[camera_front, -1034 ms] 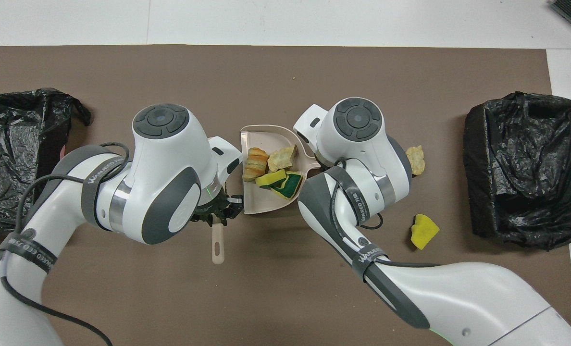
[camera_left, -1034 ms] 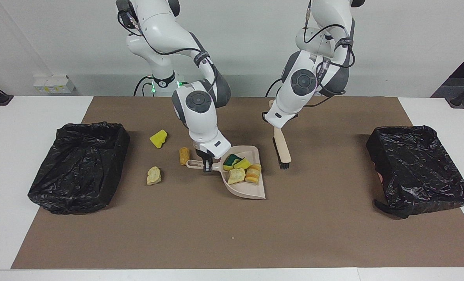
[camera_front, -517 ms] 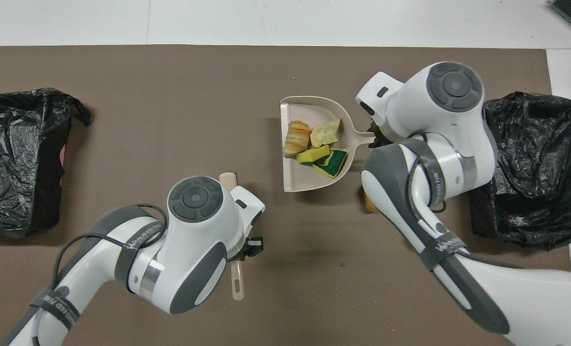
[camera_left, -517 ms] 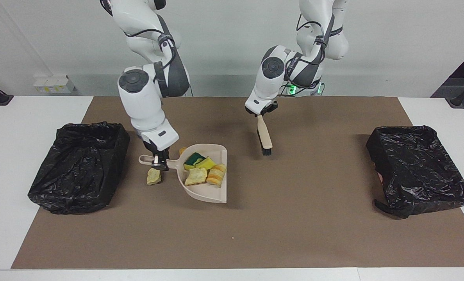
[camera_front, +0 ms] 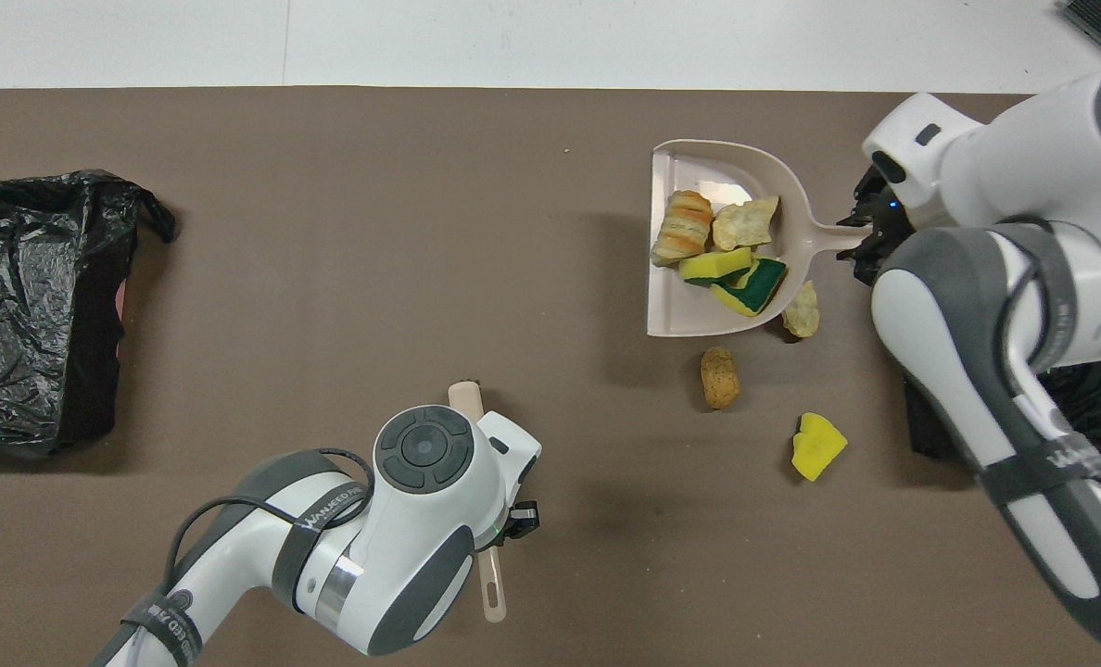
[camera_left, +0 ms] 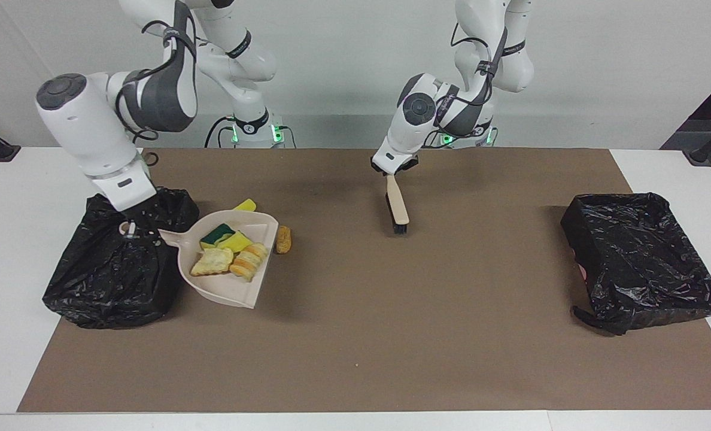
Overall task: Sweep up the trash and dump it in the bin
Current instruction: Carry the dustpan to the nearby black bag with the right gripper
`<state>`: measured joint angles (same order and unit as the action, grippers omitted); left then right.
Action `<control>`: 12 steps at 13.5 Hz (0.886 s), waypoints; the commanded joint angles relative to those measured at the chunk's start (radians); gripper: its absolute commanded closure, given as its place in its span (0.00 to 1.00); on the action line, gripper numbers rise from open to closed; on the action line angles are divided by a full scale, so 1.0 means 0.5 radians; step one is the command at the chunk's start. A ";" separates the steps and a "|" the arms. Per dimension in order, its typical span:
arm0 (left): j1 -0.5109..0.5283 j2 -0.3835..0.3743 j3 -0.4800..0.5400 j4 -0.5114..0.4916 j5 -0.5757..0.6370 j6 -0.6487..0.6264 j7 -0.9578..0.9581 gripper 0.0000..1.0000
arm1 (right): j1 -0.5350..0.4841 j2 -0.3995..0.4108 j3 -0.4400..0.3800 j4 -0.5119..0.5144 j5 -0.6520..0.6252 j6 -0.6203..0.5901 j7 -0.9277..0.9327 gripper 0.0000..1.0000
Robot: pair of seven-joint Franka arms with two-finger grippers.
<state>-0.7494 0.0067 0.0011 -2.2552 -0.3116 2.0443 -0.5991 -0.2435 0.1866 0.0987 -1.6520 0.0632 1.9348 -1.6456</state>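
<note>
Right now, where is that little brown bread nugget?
The brown nugget lies on the mat, just outside the dustpan, on its side nearer the robots, toward the right arm's end.

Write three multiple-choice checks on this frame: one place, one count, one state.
1. The dustpan is next to:
A the bin toward the right arm's end of the table
B the bin toward the left arm's end
C the mat's middle

2. Scraps in the dustpan:
A two
B four
C seven

3. The left gripper is:
A open
B shut on the brush
C shut on a sponge

Answers:
1. A, its handle overlaps that bin's edge.
2. B, four pieces lie in it.
3. B, the brush hangs from it, bristles down.
</note>
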 commanded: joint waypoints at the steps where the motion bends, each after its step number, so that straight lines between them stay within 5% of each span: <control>1: -0.029 -0.069 0.028 -0.104 -0.040 0.062 0.066 1.00 | -0.251 -0.063 0.027 -0.040 0.079 -0.032 -0.358 1.00; 7: -0.020 -0.050 0.032 -0.125 -0.046 0.154 -0.029 0.99 | -0.599 -0.094 -0.001 -0.049 -0.134 0.033 -0.630 1.00; 12: 0.020 -0.047 0.038 -0.138 -0.046 0.200 0.023 0.73 | -0.657 -0.091 -0.007 -0.052 -0.612 0.085 -0.465 1.00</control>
<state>-0.7477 0.0070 0.0141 -2.2926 -0.3161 2.1209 -0.6076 -0.5681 0.1638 0.0878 -1.6520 -0.1499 1.9569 -1.9387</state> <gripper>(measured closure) 0.731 0.674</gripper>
